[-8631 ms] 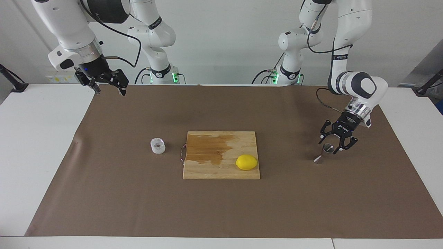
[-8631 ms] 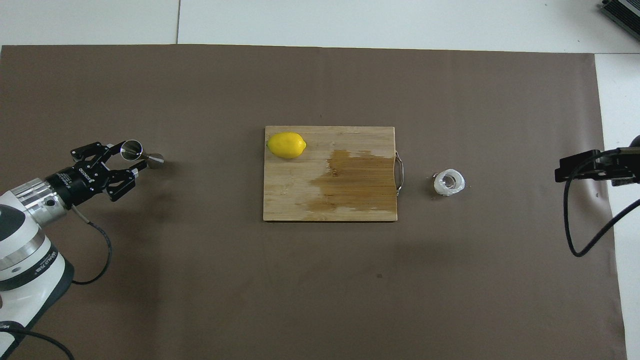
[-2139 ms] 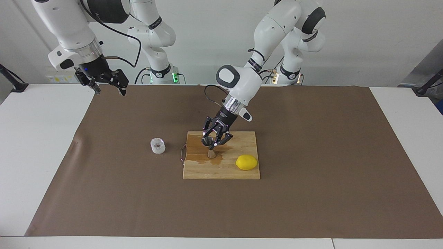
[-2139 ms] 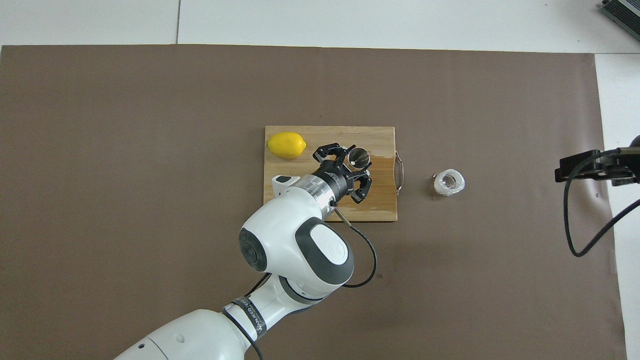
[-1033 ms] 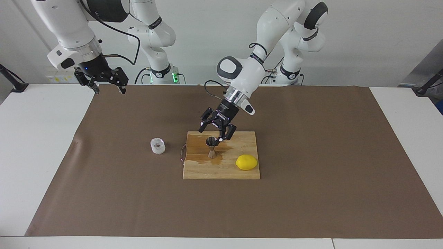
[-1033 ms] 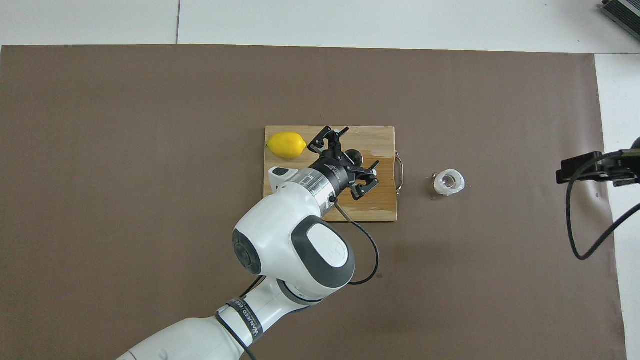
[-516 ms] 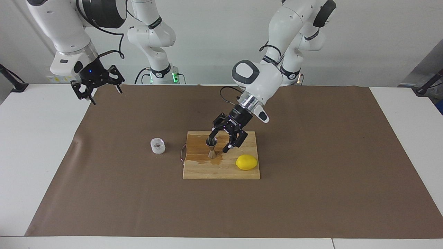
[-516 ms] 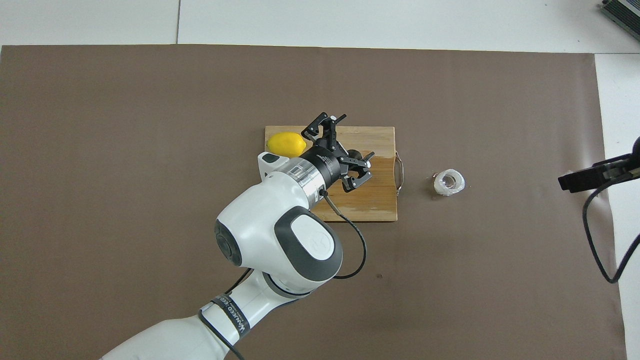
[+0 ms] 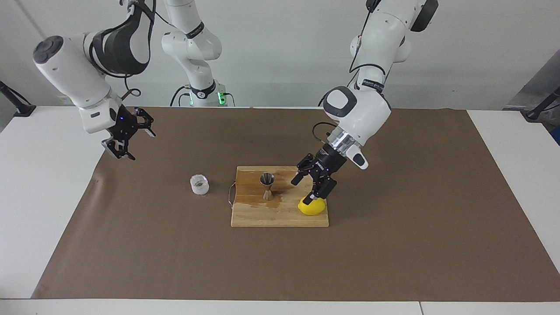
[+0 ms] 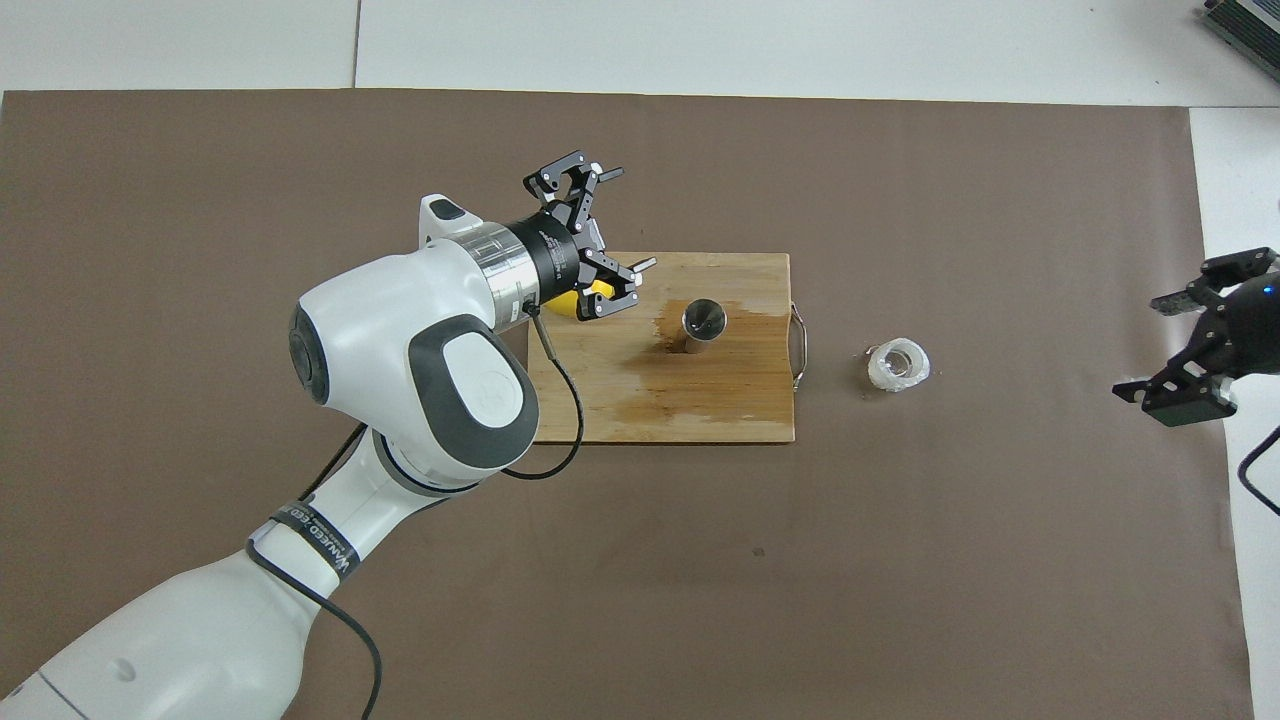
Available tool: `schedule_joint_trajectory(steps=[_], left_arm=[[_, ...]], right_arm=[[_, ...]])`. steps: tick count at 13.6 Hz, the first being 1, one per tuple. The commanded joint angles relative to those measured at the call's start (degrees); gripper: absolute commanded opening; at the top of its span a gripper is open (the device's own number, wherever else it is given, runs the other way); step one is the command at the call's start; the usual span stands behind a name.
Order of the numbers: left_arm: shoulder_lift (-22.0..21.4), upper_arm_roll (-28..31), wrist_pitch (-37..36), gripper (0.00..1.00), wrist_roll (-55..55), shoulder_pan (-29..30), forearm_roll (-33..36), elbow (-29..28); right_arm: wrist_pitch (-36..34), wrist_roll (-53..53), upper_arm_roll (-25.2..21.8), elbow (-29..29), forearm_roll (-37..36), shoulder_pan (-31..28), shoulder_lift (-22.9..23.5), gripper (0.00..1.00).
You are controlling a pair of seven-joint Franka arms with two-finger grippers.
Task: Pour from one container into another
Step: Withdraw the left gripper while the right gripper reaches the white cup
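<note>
Facing view: jigger (image 9: 267, 186) upright mid-frame on the cutting board (image 9: 253, 216), cup (image 9: 199, 184) left of it on the mat. Left pincer (image 9: 311, 187) apart, empty, over the lemon (image 9: 312, 208). Right pincer (image 9: 127, 138) apart, upper left.

Overhead view: right pincer (image 10: 1190, 342) at right edge; cup (image 10: 898, 364) mid-right. Grab it low and level, tilt slowly over the jigger (image 10: 703, 322).

Yellow lemon (image 9: 312, 208); shiny steel jigger (image 9: 267, 187); brown mat (image 9: 393, 245); stained wooden board (image 9: 280, 216).

Both tools (image 9: 302, 190) (image 9: 130, 141) wide open, empty
</note>
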Motion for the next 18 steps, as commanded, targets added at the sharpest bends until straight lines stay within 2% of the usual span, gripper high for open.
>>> schedule_joint_trajectory(steps=[1,4,6,8,10,11,13,18], left_arm=[[-5.43,0.24,-11.6,1.0,0.11,6.07,9.66,-2.85],[-7.19,0.15,-21.12,1.0,0.2,11.09,22.58,-1.53],[-7.46,0.24,-22.28,1.0,0.2,11.63,28.75,-1.18],[-7.81,0.24,-24.03,1.0,0.29,11.54,34.28,-1.09],[-8.17,-0.02,-28.07,1.0,2.38,11.45,47.18,-0.65],[-8.25,0.07,-28.95,1.0,4.49,11.45,49.15,-0.65],[-8.6,1.2,-30.53,1.0,13.51,11.28,49.26,-0.74],[-10.71,11.03,-35.9,1.0,43.9,9.08,49.26,-0.74]], right_arm=[[3.25,-11.27,0.47,-0.37,8.13,-1.6,5.27,1.0],[4.76,-17.7,0.56,-3.36,15.77,-0.98,7.73,1.0],[6.68,-22.96,0.56,-3.8,20.96,-0.81,10.71,1.0],[7.13,-30.16,0.65,-3.89,29.47,-0.8,16.06,1.0],[8.88,-33.97,0.82,-3.98,32.67,0.16,18.02,1.0],[8.89,-35.72,0.82,-4.16,33.37,0.6,18.54,1.0],[9.24,-41.33,0.82,-6.16,39.24,0.69,19.43,1.0],[10.29,-46.09,0.91,-9.07,41.72,1.13,18.9,1.0]])
